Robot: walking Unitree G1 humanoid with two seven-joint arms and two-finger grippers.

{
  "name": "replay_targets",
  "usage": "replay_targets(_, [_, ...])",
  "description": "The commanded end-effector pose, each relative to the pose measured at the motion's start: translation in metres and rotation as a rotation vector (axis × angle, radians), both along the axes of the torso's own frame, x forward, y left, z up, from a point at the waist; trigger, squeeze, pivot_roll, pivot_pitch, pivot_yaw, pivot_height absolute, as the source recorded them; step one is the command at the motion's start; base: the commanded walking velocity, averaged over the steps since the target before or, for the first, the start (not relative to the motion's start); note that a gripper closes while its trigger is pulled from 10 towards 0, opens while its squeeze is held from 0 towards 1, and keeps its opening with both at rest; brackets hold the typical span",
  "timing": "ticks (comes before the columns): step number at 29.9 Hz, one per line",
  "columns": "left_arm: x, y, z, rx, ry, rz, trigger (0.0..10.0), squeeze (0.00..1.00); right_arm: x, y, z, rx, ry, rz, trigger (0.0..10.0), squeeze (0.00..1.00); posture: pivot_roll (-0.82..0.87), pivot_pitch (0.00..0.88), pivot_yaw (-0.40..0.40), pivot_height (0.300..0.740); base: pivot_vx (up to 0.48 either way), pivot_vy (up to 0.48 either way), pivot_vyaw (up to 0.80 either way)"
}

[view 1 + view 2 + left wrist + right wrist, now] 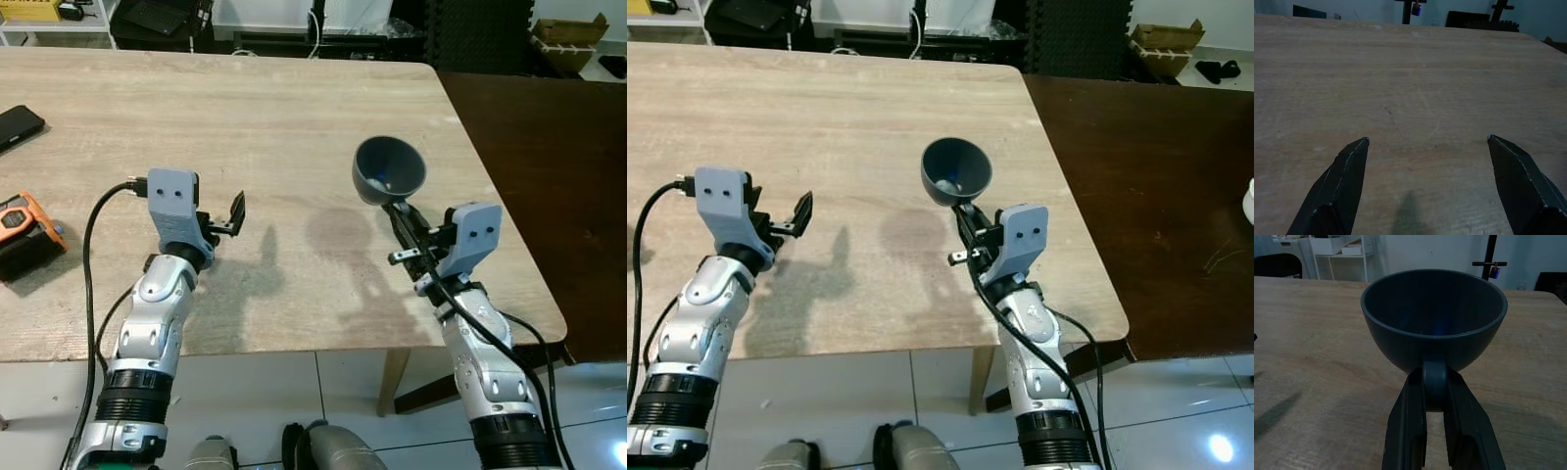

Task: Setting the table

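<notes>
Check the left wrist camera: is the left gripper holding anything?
No, the left gripper is open, with bare table between its fingers.

Right gripper (1434,396) clamped on handle of grey cup (1434,320), cup held upright above wooden table (1317,362). White shelf (1342,254) far behind.

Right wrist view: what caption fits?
Right gripper holds a dark bowl by its handle above the table.
</notes>
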State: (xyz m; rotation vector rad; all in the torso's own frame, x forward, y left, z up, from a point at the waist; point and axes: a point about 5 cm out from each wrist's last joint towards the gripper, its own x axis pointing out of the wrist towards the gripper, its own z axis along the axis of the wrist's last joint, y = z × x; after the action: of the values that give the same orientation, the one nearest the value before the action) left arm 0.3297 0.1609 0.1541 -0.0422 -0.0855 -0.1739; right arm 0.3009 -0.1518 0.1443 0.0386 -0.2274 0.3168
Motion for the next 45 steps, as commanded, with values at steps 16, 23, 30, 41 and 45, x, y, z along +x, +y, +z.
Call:
replay_targets(16, [-0.0051, 0.0006, -0.0081, -0.004, 0.026, -0.003, 10.0, 0.00, -0.0035, -0.0024, -0.0046, -0.002, 0.009, -0.001, 10.0, 0.00, 0.08, 0.076, -0.057, 0.740, -0.277, 0.000, 0.00])
replay_targets(23, [-0.0041, -0.0003, -0.0087, 0.002, 0.032, 0.005, 10.0, 0.00, -0.0030, -0.0038, -0.0051, -0.002, 0.011, -0.002, 10.0, 0.00, 0.08, 0.078, -0.056, 0.740, -0.036, 0.000, 0.00])
replay_targets(30, [-0.0038, 0.0014, -0.0088, 0.004, 0.037, 0.010, 10.0, 0.00, -0.0033, -0.0039, -0.0050, -0.002, 0.012, -0.004, 10.0, 0.00, 0.08, 0.077, -0.055, 0.740, 0.000, 0.000, 0.00])
replay_targets(41, [-0.0032, 0.0048, -0.0116, 0.003, 0.071, 0.027, 10.0, 0.00, -0.0034, -0.0032, -0.0050, -0.001, 0.013, -0.001, 10.0, 0.00, 0.08, 0.079, -0.057, 0.740, 0.000, 0.087, 0.00])
replay_targets(45, [-0.0033, 0.0058, -0.0131, 0.006, 0.080, 0.032, 10.0, 0.00, -0.0039, -0.0034, -0.0055, 0.000, 0.014, -0.001, 10.0, 0.00, 0.08, 0.082, -0.057, 0.740, 0.000, 0.480, 0.00])
